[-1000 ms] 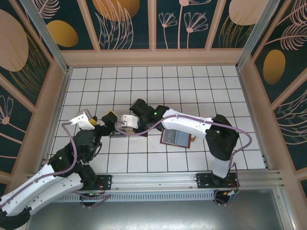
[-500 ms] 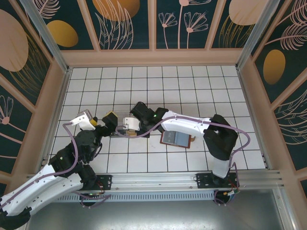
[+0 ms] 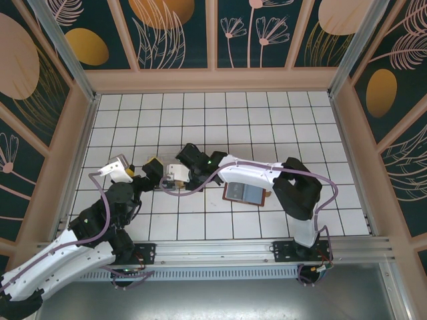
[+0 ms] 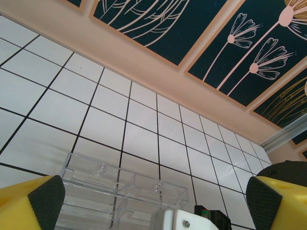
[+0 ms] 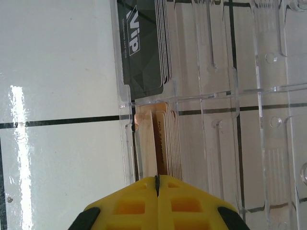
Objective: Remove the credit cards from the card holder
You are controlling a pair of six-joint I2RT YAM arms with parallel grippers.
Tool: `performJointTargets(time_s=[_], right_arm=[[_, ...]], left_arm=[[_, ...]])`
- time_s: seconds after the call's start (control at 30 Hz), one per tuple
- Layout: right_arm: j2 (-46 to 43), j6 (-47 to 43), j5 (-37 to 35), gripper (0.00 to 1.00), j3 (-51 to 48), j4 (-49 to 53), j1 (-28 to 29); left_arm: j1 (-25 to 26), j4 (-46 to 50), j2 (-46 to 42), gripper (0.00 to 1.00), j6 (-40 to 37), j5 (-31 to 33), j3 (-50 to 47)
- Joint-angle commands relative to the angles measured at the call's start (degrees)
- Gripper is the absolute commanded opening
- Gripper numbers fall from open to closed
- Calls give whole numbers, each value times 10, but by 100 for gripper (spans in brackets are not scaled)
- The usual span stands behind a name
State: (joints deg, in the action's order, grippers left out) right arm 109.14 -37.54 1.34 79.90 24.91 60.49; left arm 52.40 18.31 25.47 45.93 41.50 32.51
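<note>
Gripping a brown card (image 5: 158, 143) edge-on in the clenched right pincer (image 5: 157, 181) to slot it into the clear box (image 5: 249, 143), with the left pincer (image 4: 154, 197) released alongside.

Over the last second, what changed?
Right gripper shifted slightly left and nearer, at the clear box, its elbow swinging left. Its jaws look shut on a card. Left gripper, open, barely moved; card holder stayed put.
</note>
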Motion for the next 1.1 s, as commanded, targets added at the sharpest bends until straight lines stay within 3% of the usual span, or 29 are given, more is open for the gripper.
performJointTargets(time_s=[0.0, 1.07], right_arm=[[24, 21, -6, 0, 5, 15, 3], [-105, 96, 86, 0, -115, -117, -15]], left_arm=[[0, -7, -4, 99, 6, -5, -4], [0, -10, 12, 99, 12, -3, 0]])
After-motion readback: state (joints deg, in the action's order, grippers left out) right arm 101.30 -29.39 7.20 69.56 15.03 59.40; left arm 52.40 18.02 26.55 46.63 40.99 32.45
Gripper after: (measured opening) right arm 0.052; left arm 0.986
